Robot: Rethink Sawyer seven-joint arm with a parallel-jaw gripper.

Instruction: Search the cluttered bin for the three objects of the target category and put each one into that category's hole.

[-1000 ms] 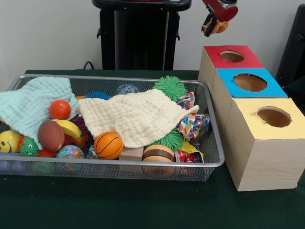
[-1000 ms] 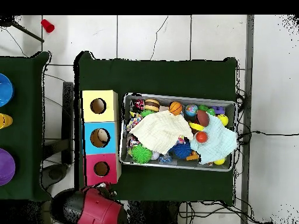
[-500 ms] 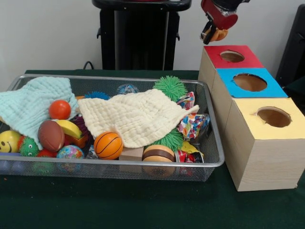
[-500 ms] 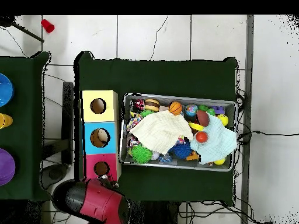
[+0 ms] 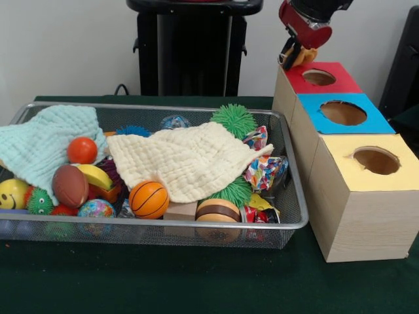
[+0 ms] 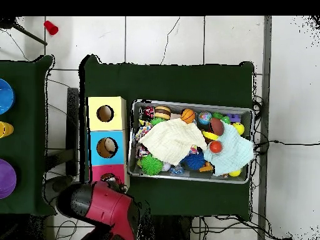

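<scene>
One small orange-tan object (image 5: 302,53), hard to identify, clamped in red-and-black gripper (image 5: 294,53) just beside far edge of red-topped wooden box's hole (image 5: 319,77). Risk: release off-centre, object strikes rim, rolls off behind box. Two targets presumably remain in cluttered wire-mesh bin (image 5: 288,171).

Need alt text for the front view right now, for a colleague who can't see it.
The gripper holds a small orange-tan object at the back edge of the red-topped box, which is followed by blue-topped and yellow-topped boxes. Beside them, a wire bin holds balls, toys and two cloths.
</scene>
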